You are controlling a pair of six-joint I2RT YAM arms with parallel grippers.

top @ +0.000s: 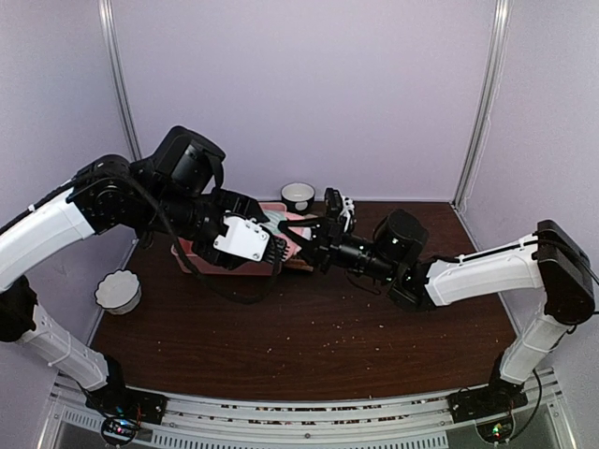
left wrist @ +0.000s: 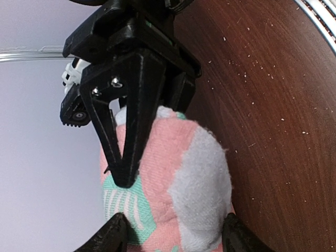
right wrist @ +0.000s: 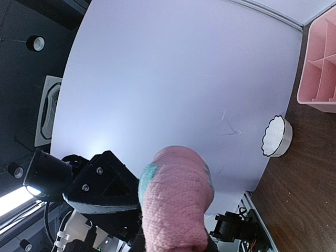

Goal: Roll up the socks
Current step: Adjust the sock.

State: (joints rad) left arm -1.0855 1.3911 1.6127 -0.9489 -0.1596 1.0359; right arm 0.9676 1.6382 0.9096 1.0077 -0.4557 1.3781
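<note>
Aloft above the desk (left wrist: pixel 273 131), mid-frame overhead, the right fingers (left wrist: pixel 126 163), nearly closed, are pinching the pink sock (left wrist: pixel 173 178) while the left fingers (left wrist: pixel 113 237) are bracketing it wide, grip unclear; a tight, even tuck is looking key.

pink sock (left wrist: pixel 163 173), bunched, teal and white patches

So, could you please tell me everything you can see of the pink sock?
The soft knitted pink sock with pale teal and white patches is bunched into a plump lump, held up clear of the dark brown wooden table. The right tool pinches one end; the left tool grips its sides from the other end.
</note>
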